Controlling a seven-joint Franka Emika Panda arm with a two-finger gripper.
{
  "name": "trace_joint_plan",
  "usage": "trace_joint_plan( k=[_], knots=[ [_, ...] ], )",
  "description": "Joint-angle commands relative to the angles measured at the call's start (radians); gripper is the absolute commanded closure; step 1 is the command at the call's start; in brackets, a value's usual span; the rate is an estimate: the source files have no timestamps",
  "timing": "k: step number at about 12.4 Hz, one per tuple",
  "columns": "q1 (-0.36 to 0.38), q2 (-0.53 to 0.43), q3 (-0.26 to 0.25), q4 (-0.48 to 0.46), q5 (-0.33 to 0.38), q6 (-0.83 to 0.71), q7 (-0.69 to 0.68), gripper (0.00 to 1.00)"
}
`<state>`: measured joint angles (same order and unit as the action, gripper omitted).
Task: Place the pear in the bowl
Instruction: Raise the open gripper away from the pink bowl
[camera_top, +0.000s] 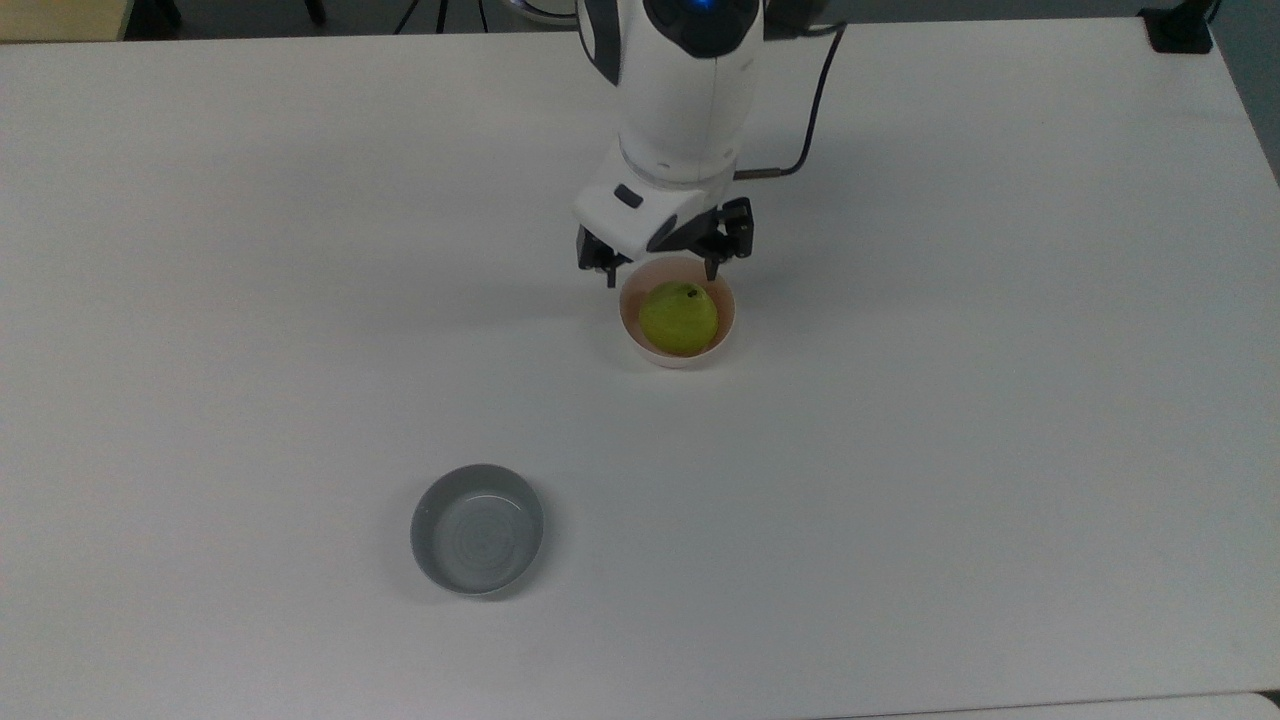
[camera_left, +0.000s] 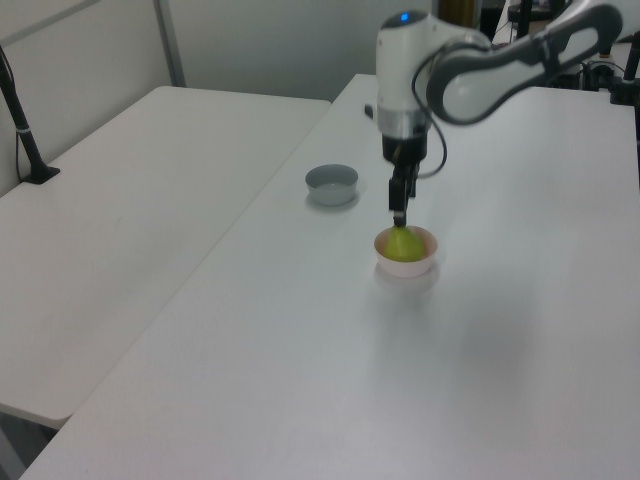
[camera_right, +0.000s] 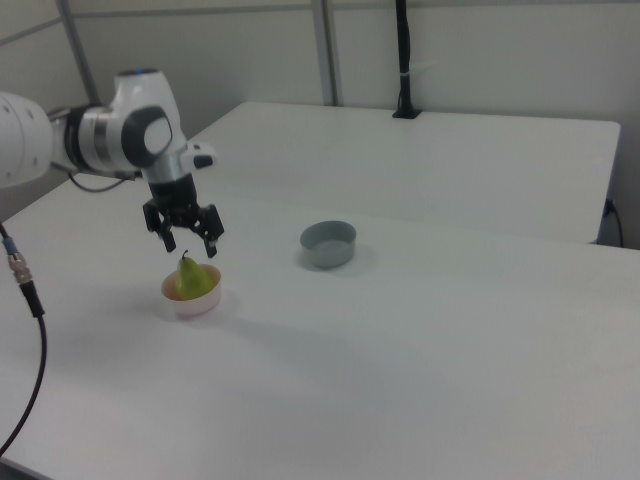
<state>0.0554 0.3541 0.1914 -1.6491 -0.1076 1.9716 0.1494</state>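
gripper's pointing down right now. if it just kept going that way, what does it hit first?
Most likely the pear, which sits in the pink bowl directly under the open gripper. The fingers are spread wide, so they might straddle it and meet the bowl's rim instead; depth is unclear.

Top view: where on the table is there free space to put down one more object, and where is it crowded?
The table is bare across the top view's whole right half and its upper left. Another bare strip lies between the grey bowl and the pink bowl. It is crowded at the pink bowl, where the pear sits and the open gripper hangs above.
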Motion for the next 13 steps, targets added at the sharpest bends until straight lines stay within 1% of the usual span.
trace_joint_plan(
  k=[1,2,3,4,6,9,11,13],
  knots=[
    [-0.048,-0.124,-0.018,0.046,-0.004,-0.164,-0.005,0.0],
    [-0.067,-0.162,-0.032,0.046,-0.003,-0.207,-0.043,0.0],
    [-0.071,-0.199,-0.047,0.046,-0.003,-0.252,-0.071,0.0],
    [-0.069,-0.237,-0.073,0.046,-0.003,-0.281,-0.074,0.0],
    [-0.068,-0.282,-0.119,0.046,-0.003,-0.324,-0.076,0.0],
    [-0.069,-0.339,-0.147,0.046,0.0,-0.385,-0.076,0.0],
    [-0.069,-0.342,-0.159,0.048,0.037,-0.384,-0.076,0.0],
    [-0.068,-0.343,-0.162,0.048,0.04,-0.387,-0.07,0.0]
  ],
)
